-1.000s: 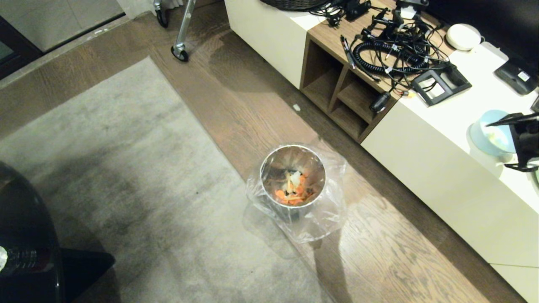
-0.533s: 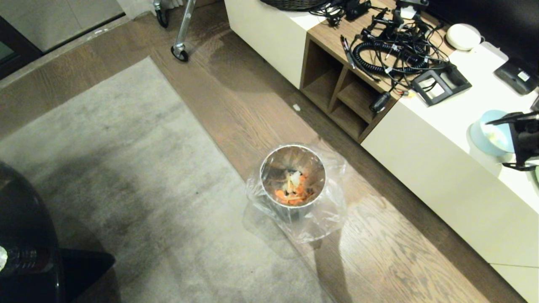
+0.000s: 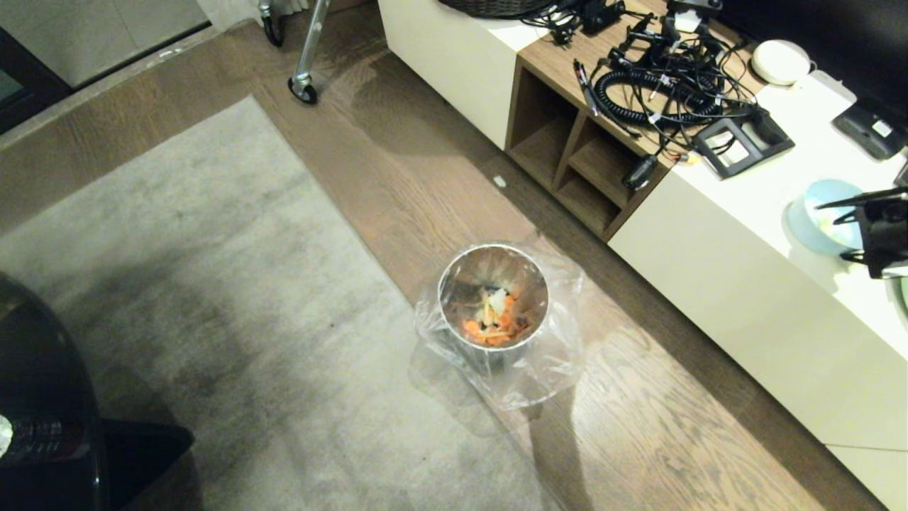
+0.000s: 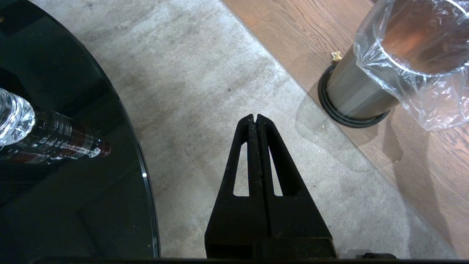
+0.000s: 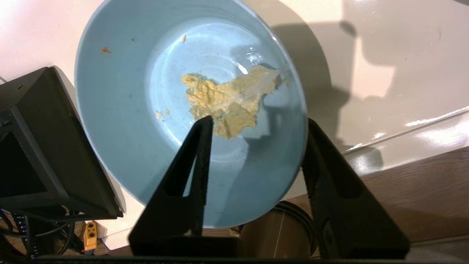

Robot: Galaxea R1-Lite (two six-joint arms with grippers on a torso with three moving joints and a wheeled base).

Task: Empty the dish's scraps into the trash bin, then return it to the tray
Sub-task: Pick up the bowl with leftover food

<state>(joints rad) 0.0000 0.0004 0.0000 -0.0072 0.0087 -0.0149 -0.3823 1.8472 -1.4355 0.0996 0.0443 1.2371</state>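
Since a second ago the right hand has narrowed its spread, and the dish now sits slightly farther back on the white worktop. One finger lies over the dish's inside and the other outside its rim, straddling the wall; whether they actually clamp it cannot be told. A yellowish smear clings to the dish's bottom. The trash bin stands on the wooden floor left of the worktop, well apart, with the scraps inside and open floor all round. The left hand hangs closed and empty over the grey rug, beside a dark glass table.
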